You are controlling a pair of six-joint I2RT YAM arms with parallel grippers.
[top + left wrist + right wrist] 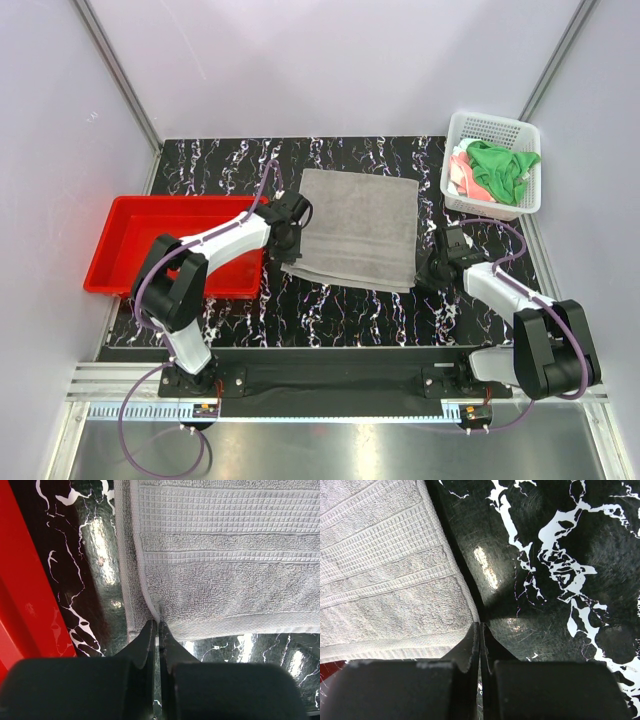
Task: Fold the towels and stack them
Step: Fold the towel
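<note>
Looking down on the black marbled bench (340, 310) and finding the grey towel (355, 228) spread flat near its middle, a little toward the far edge and slightly askew. Meeting the left end effector (159, 626) at the towel's left side, close to the cloth's near corner, with fingers pressed together and pinching the hem, and with a small crease in the terry running up from the tips. Meeting the right end effector (479, 628) at the opposite near corner of the same towel, with fingers likewise pressed together right at the tip of the cloth; cannot tell whether any fabric sits between them. Noting a white perforated basket (527, 133) at the far right corner of the bench, holding a bright green towel (503, 165) crumpled on top of a salmon-pink towel (466, 172). Noting a red tray (125, 250) along the left edge, beside the left arm.
</note>
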